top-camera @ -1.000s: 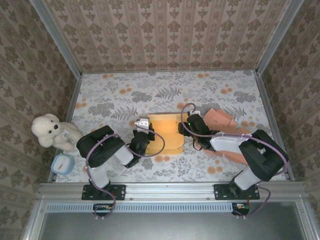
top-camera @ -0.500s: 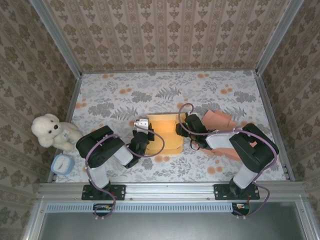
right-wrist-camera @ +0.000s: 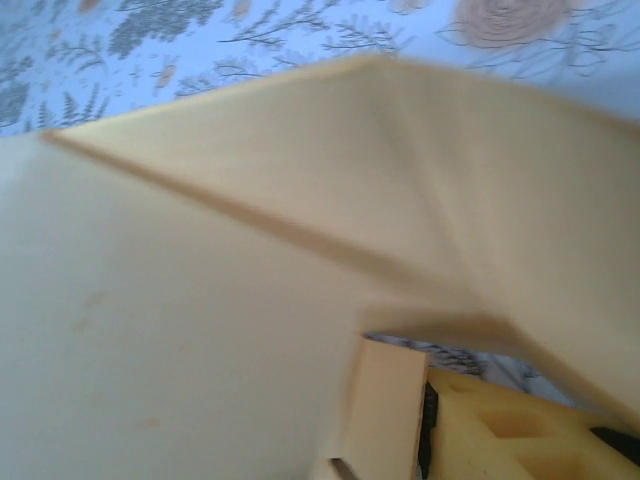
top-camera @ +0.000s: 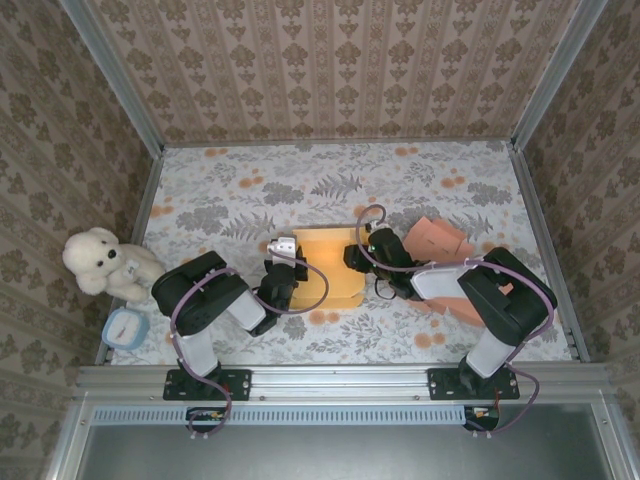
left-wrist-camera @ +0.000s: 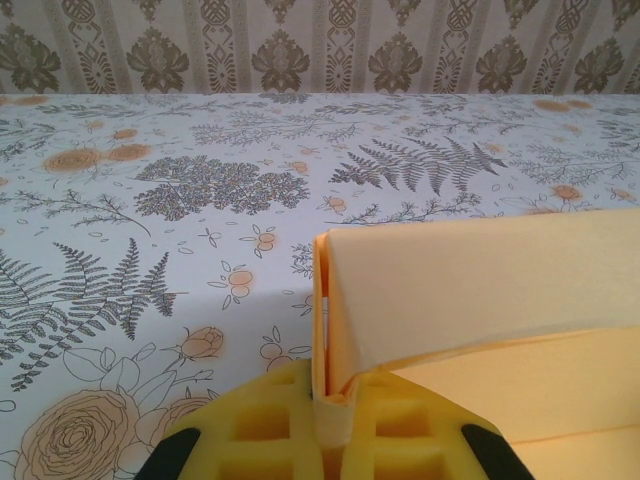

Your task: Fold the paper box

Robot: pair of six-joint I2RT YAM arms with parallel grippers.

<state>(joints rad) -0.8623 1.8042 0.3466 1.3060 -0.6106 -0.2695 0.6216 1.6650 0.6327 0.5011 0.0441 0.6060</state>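
Orange-yellow paper box [top-camera: 328,268]: lying mid-table on the floral table cover [top-camera: 300,190], between the two grippers, partly folded.
left arm [top-camera: 205,295]: folded low over the near left of the table, elbow swung out left, wrist reached right to the box's left edge.
right arm [top-camera: 505,295]: folded low on the near right, forearm laid leftward, wrist brought to the box's right edge.
box look: plain matte sheet. From above, a flat base is seen. In the left wrist view [left-wrist-camera: 480,290] a side flap is raised and leaned over the base, with a doubled edge at its left end. In the right wrist view [right-wrist-camera: 200,300] a diagonal crease is seen across a raised panel, and a small tab stands up near the bottom.
left gripper [top-camera: 292,272]: closed, with the box's doubled left edge pinched between the yellow pads [left-wrist-camera: 260,430].
right gripper [top-camera: 362,258]: set at the box's right side. One yellow pad [right-wrist-camera: 510,430] is seen just beside the small tab, partly under the raised panel. Whether paper is clamped cannot be told.
pink paper pieces [top-camera: 440,240]: lying right of the right gripper, partly under the right arm.
white teddy bear [top-camera: 100,262]: at the table's left edge, well apart from the box.
blue round item [top-camera: 126,327]: just on the near side of the bear.
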